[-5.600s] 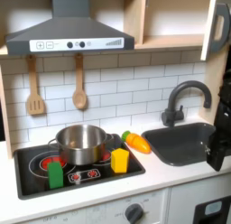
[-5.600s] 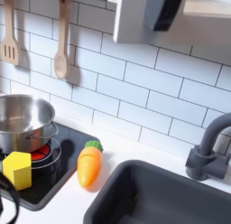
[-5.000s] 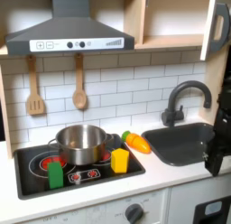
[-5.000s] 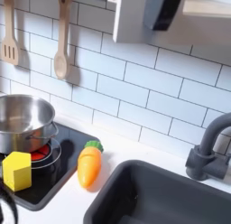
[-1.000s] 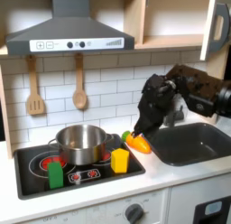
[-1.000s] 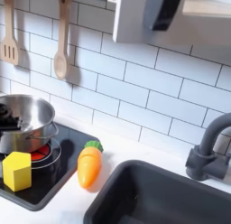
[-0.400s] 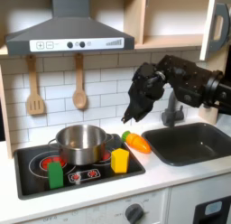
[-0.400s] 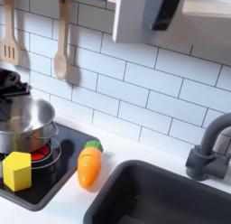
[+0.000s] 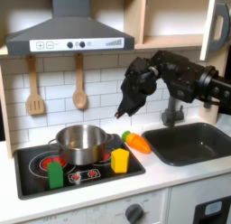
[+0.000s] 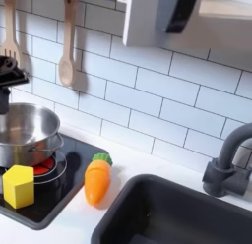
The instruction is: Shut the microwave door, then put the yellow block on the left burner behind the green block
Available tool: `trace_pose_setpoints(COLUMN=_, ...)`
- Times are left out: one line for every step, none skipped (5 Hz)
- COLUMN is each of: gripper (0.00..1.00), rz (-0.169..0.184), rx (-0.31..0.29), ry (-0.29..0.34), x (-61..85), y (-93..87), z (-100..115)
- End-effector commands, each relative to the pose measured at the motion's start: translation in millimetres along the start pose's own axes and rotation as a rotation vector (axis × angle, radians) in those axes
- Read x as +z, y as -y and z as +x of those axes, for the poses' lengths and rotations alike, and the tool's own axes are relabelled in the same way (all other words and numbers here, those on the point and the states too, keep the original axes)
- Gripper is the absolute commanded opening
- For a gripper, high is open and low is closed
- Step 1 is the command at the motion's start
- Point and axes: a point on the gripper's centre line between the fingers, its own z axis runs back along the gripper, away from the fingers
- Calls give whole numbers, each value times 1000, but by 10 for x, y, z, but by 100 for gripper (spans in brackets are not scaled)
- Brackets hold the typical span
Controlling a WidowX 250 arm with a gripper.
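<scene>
Microwave door (image 9: 217, 25) first: you've got it swung out at the top right corner of the first exterior view, white frame edge-on with its grey vertical handle facing you, and the wooden shelf opening beside it. Your arm reaches in from the first exterior view's right, black and bulky, up in front of the white tile wall above the worktop. The range hood (image 9: 68, 33) sits grey over the stove, two wooden utensils hanging on the tiles below it. Over on the first exterior view's right you have the dark sink (image 9: 187, 140) with its curved tap behind the arm. On the black cooktop (image 9: 32, 181) the steel pot (image 9: 81, 143) stands on the back of the hob, shiny and upright.

Your gripper (image 9: 120, 108) hangs in the air, pointing down and to the first exterior view's left, above the yellow block, touching nothing. Fingers are a dark blur against the tiles, so you cannot tell whether they are apart or together.

Now the small stuff. Carrot (image 9: 137, 143) lies on the white counter between cooktop and sink, green top toward the pot. Yellow block (image 9: 120, 160) stands on the cooktop's front right corner in the first exterior view, just in front of the pot. Green block (image 9: 56, 174) stands upright on the front left burner, well apart from the yellow one.
</scene>
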Motion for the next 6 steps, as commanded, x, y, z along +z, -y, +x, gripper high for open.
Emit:
trace_pose_setpoints(gripper=0, rz=0, rx=80, ry=41, x=38, y=-79, z=306)
trace_pose_setpoints(gripper=0, rz=-3, rx=94, ry=61, x=57, y=-79, z=424)
trace_pose_setpoints(gripper=0, rz=-16, rx=100, ry=78, x=96, y=-28, z=505)
trace_pose_setpoints(gripper=0, rz=-25, rx=104, ry=99, x=129, y=-6, z=549)
trace_pose_setpoints(gripper=0, rz=-34, rx=106, ry=139, x=142, y=-6, z=632)
trace_pose_setpoints(gripper=0, rz=-15, rx=67, ry=197, x=104, y=-48, z=727)
